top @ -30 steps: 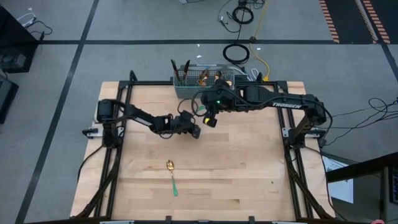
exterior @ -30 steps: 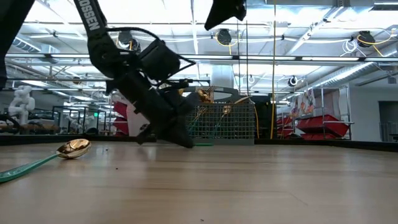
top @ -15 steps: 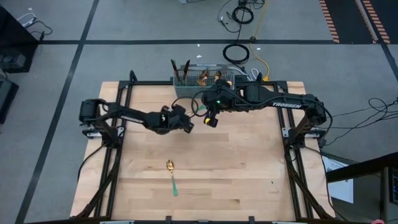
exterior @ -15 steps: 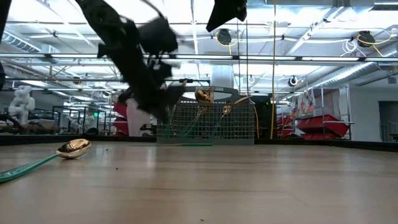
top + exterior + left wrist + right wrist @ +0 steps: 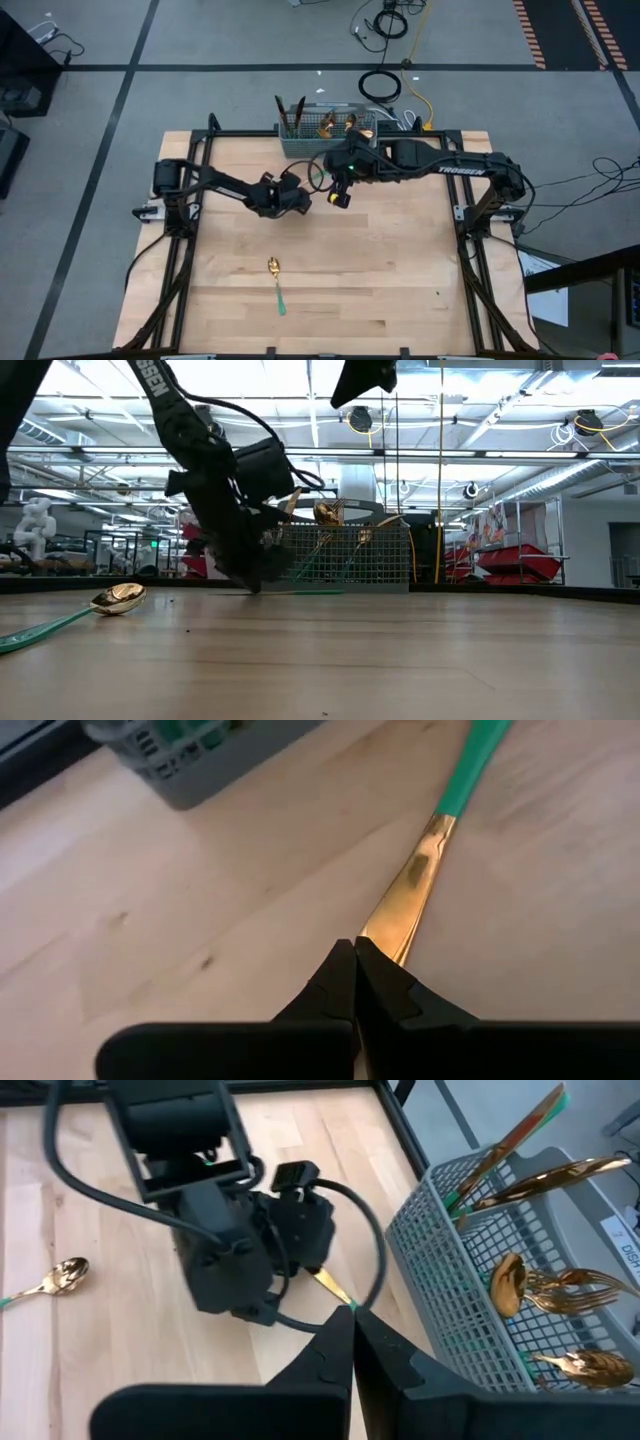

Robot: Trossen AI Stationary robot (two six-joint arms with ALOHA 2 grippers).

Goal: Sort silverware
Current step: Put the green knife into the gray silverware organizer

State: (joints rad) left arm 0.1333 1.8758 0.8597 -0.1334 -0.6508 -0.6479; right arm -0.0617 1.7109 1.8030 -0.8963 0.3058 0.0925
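Gold-and-teal knife (image 5: pixel 425 870) now lies on the table (image 5: pixel 400 270) under the left end effector (image 5: pixel 303 201), which has swung back down, fingers pressed together, nothing pinched yet.

A pale wooden bench (image 5: pixel 400 270) carries a grey wire-mesh basket (image 5: pixel 322 139) at its far edge. A teal-handled gold spoon (image 5: pixel 276 281) lies nearer the front, and a gold-bladed knife (image 5: pixel 415 880) rests flat near the basket.

Basket (image 5: pixel 325 135) blocks far edge; both arms crowd mid-table; near half open save spoon (image 5: pixel 276 282).
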